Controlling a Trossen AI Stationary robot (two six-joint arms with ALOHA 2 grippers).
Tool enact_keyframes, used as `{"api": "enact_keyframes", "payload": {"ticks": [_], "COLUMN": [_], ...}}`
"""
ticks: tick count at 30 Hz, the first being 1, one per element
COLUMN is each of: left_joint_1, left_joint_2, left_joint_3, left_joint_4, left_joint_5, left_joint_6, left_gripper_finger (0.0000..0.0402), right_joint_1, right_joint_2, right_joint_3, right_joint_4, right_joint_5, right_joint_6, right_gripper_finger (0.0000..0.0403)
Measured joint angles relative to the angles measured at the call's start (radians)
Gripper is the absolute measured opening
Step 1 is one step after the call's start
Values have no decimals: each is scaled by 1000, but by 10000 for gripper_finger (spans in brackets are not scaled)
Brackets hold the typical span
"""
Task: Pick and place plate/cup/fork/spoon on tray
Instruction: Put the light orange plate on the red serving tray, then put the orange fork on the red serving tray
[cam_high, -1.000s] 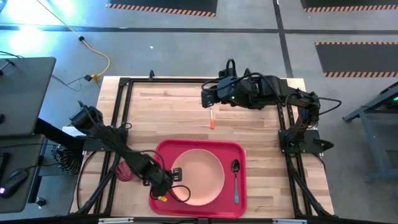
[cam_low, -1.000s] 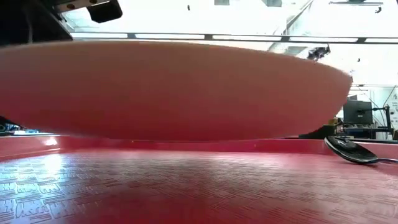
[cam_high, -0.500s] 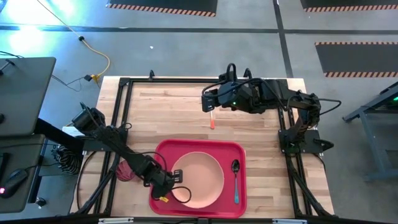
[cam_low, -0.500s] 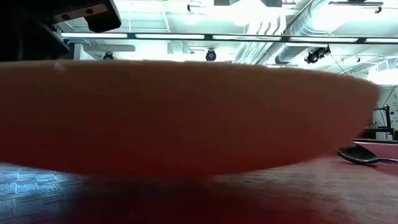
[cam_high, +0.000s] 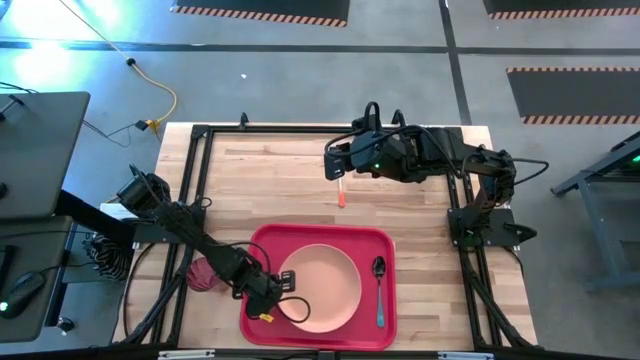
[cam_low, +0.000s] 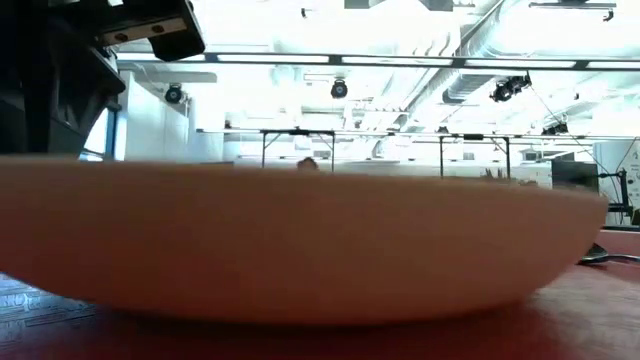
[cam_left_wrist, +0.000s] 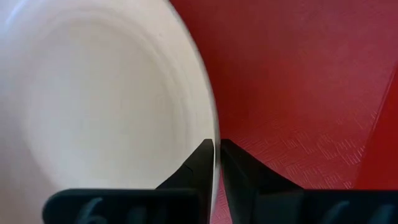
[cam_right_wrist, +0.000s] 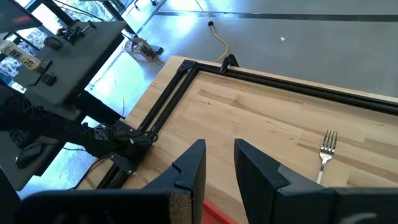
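Observation:
The peach-pink plate (cam_high: 322, 288) is over the red tray (cam_high: 380, 236), left of the blue-handled spoon (cam_high: 379, 286), which lies in the tray. My left gripper (cam_high: 278, 291) is shut on the plate's left rim. In the low view the plate (cam_low: 300, 240) fills the picture just above the tray floor; whether it rests there I cannot tell. The dark-red cup (cam_high: 203, 272) stands on the table left of the tray, partly hidden by my left arm. The orange-handled fork (cam_high: 341, 191) lies on the table beneath my right gripper (cam_high: 335, 166), which is open and empty. My left gripper pinches the plate's rim (cam_left_wrist: 211, 127) between its two fingers, one finger (cam_left_wrist: 198, 167) inside the plate and the other (cam_left_wrist: 244, 168) outside over the tray (cam_left_wrist: 298, 93). It comes from the table's left side, slanting down. The plate sits about level.
The fork (cam_right_wrist: 324, 152) shows ahead of my right gripper (cam_right_wrist: 219, 155) on the bare wood. A black frame (cam_high: 200, 160) runs round the table. A monitor and desk (cam_high: 30, 150) stand off the table's left edge.
My left gripper has gone down with the plate. In the low view the gap under the plate has closed, so its underside now stands just over the tray floor.

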Motion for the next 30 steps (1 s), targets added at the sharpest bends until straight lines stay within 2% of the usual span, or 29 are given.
{"api": "enact_keyframes", "payload": {"ticks": [21,30], "left_joint_1": [-21,-21], "left_joint_2": [-38,-140], "left_joint_3": [0,0], "left_joint_4": [-52,-155], "left_joint_5": [-83,-106], "left_joint_6": [-61,-212], "left_gripper_finger": [19,19], "right_joint_1": [-2,-2], "right_joint_2": [0,0], "right_joint_3": [0,0], "right_joint_4": [-35,-41], "right_joint_5": [-2,-5], "right_joint_6": [-3,52], "right_gripper_finger": [76,76]}}
